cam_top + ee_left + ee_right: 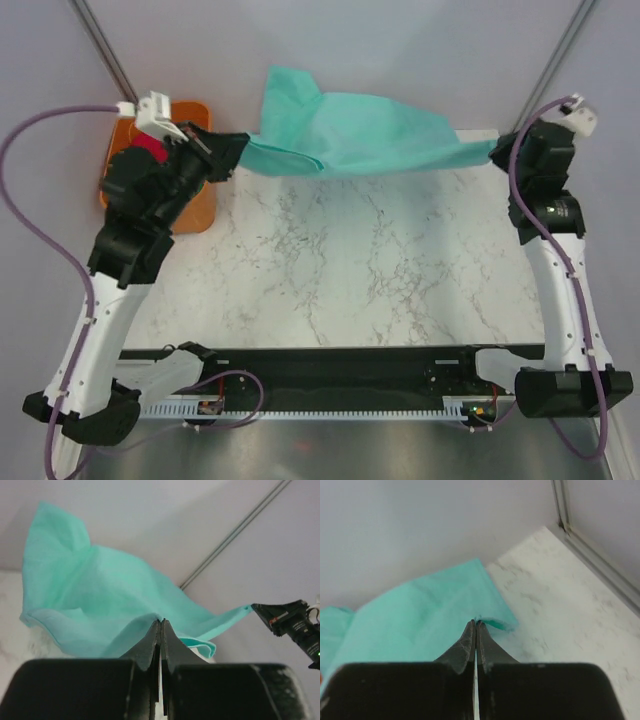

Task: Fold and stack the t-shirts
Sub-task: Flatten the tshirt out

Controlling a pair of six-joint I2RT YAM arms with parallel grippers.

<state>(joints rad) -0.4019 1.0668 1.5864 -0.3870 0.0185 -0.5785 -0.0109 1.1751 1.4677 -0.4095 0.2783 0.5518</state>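
Note:
A teal t-shirt (350, 135) hangs stretched across the far edge of the marble table, held at both ends. My left gripper (243, 148) is shut on its left corner; in the left wrist view the teal t-shirt (100, 600) spreads out from my left gripper (161, 621), whose jaws pinch a fold of cloth. My right gripper (495, 150) is shut on the right corner; the right wrist view shows my right gripper (475, 623) closed on the hem of the teal t-shirt (420, 615). A sleeve sticks up against the back wall.
An orange plastic tub (195, 205) sits at the back left, partly under the left arm, with a bit of pinkish-red cloth (150, 150) showing by the wrist. The marble table (350, 270) ends at metal frame posts (555, 60) in the far corners.

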